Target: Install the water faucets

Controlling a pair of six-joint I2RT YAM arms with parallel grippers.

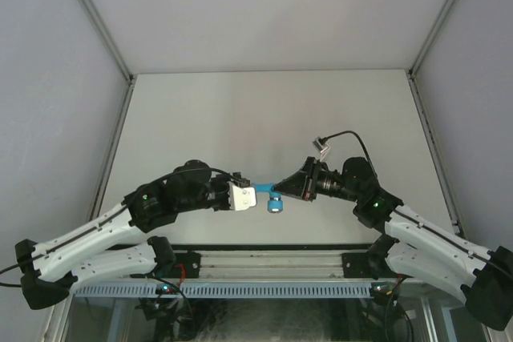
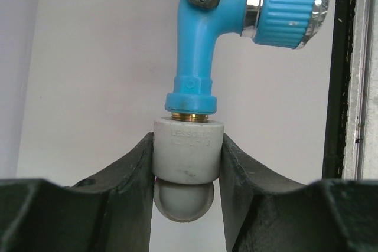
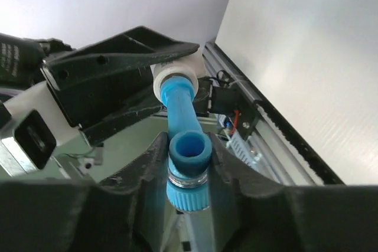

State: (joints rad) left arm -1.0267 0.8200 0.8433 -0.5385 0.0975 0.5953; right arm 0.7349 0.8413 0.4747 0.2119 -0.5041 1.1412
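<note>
A bright blue water faucet (image 1: 270,196) hangs in mid-air between the two arms, above the table's near edge. My left gripper (image 2: 188,160) is shut on a white-grey pipe fitting (image 2: 189,149), and the water faucet (image 2: 204,51) stands with its brass thread in the fitting's top. My right gripper (image 3: 188,156) is shut on the faucet body (image 3: 188,149), its ribbed blue handle (image 3: 188,196) pointing down. From the right wrist the pipe fitting (image 3: 177,75) shows at the faucet's far end, between the left gripper's dark fingers (image 3: 127,48). The two grippers (image 1: 255,196) meet nose to nose.
The white table (image 1: 264,118) stretches beyond the arms, with grey walls on three sides. An aluminium rail (image 1: 264,266) with cabling runs along the near edge under the grippers. A black cable (image 1: 345,138) loops above the right wrist.
</note>
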